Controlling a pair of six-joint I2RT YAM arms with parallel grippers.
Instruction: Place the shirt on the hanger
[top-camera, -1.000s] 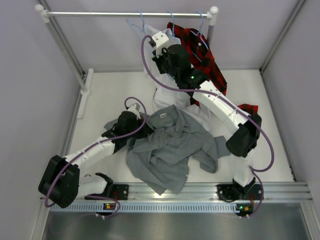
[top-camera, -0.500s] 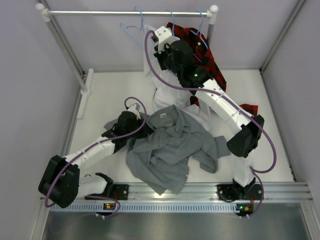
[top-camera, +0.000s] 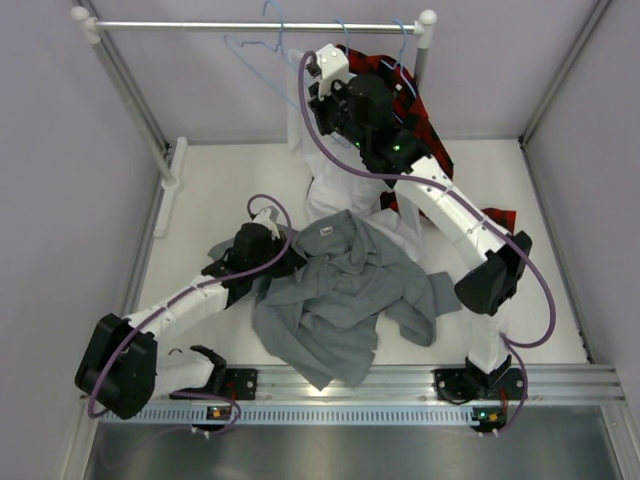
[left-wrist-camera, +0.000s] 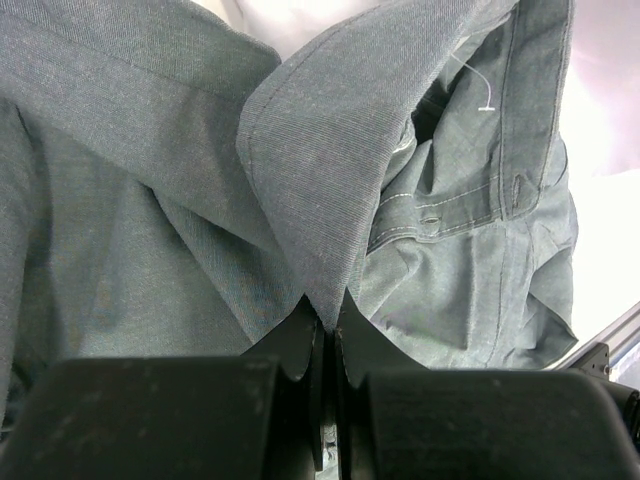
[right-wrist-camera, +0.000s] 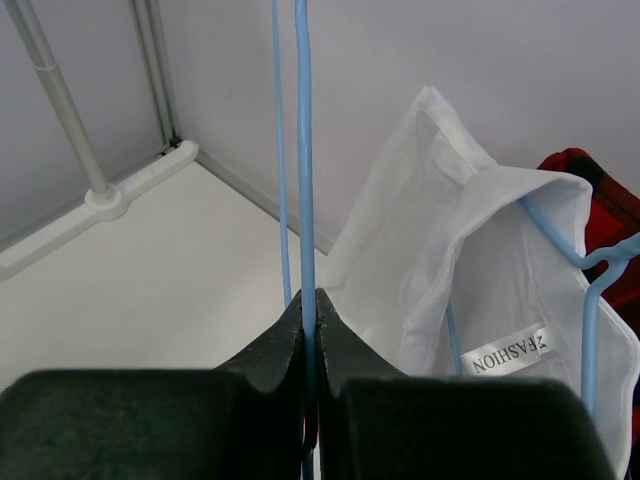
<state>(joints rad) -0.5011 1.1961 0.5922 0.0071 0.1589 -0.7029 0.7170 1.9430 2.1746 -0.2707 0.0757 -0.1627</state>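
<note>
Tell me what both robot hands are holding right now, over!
Left gripper shut on grey shirt. Right gripper shut on blue hanger. Shirt heaped on table, not on hanger. White shirt hangs close beside.

You have the shirt (top-camera: 340, 300) heaped on the table (top-camera: 200, 200) in front of the rail (top-camera: 180, 27), your left gripper (left-wrist-camera: 322, 315) at its left edge (collar pinched there), and behind it the hanger (right-wrist-camera: 303, 150) up in your right gripper (right-wrist-camera: 308, 300), just left of a hung shirt (right-wrist-camera: 480, 260).

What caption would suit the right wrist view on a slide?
Right gripper shut on the light-blue wire hanger, with a white shirt hanging just beside it.
</note>
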